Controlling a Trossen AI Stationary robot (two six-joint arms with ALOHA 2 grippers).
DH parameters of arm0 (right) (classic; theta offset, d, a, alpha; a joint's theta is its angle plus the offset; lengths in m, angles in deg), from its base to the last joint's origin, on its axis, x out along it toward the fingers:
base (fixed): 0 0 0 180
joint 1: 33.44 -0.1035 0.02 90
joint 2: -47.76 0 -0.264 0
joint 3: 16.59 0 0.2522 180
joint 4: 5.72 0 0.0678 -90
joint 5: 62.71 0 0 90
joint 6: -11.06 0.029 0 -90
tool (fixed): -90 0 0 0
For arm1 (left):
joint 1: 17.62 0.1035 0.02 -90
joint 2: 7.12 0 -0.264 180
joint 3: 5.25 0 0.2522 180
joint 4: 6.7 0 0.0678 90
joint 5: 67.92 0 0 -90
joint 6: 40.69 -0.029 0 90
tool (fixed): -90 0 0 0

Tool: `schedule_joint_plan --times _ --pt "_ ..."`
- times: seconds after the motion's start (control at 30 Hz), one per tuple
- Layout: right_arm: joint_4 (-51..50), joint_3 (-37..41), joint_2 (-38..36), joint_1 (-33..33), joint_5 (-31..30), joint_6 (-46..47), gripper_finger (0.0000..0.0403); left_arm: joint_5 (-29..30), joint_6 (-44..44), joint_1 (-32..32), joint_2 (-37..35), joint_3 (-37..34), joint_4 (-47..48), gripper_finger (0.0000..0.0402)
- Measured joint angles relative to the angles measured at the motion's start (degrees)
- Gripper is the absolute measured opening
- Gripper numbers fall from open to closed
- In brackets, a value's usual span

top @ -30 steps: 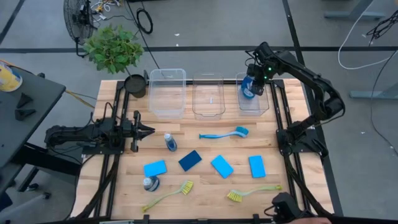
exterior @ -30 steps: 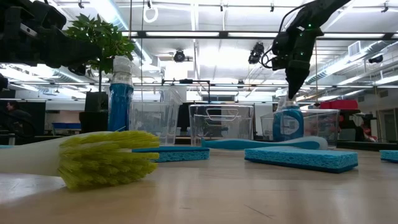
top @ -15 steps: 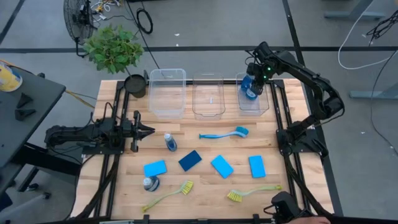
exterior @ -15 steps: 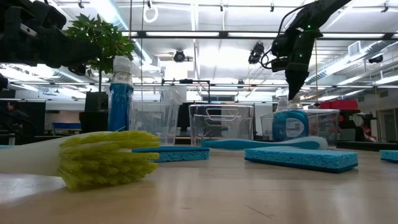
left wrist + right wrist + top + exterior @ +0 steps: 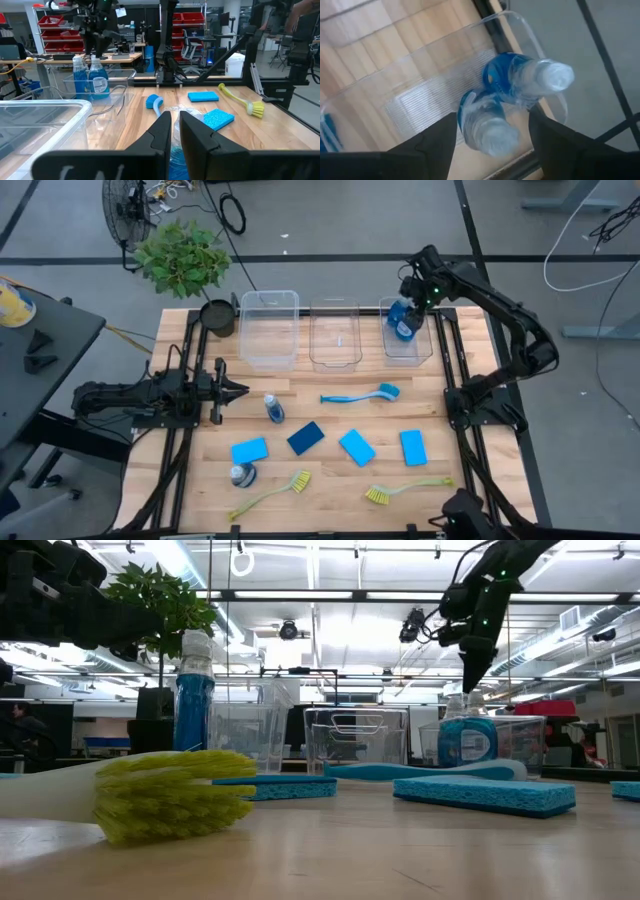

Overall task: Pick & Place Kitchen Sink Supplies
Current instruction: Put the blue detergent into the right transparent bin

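My right gripper hangs open above the right clear bin. Two small blue bottles stand in that bin on their bases, below and between the fingers, and I touch neither. My left gripper waits shut near the table's left edge, beside a third bottle. A fourth bottle stands near the front. The sponges, the darker sponge, the blue brush and two yellow-green brushes lie flat on the table.
Two more clear bins stand along the far edge, left of the right bin. A potted plant sits at the far left corner. Bare wood shows between the bins and the blue brush.
My right gripper has risen a little off the cap of the bottle in the right bin and drifted toward the far right. The bottle stays standing in the bin beside the other one.
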Motion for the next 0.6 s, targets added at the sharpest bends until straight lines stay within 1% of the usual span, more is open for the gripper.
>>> schedule_joint_plan --times 0.07,0.17,0.27,0.43,0.5,0.6 --pt "0.0 0.0 -1.6 -0.6 -0.8 0.5 0.0245 0.0 0.0 0.0 0.0 0.0 0.0 0.0044" --pt "-0.3 0.0 -4.0 -1.6 -1.3 4.7 0.0238 0.0 0.0 0.0 0.0 0.0 0.0 0.0044" --pt "-1.8 -0.1 -6.0 -3.0 1.4 9.8 0.0226 0.0 0.0 0.0 0.0 0.0 0.0 0.0044" --pt "-6.5 0.0 -6.5 -4.1 8.9 18.0 0.02 0.0 0.0 0.0 0.0 0.0 0.0 0.0044" --pt "-6.7 0.9 -6.5 -4.1 9.7 21.6 0.0186 0.0 0.0 0.0 0.0 0.0 0.0 0.0044" --pt "-6.5 3.1 -6.4 -4.0 9.2 26.0 0.0164 0.0 0.0 0.0 0.0 0.0 0.0 0.0044"
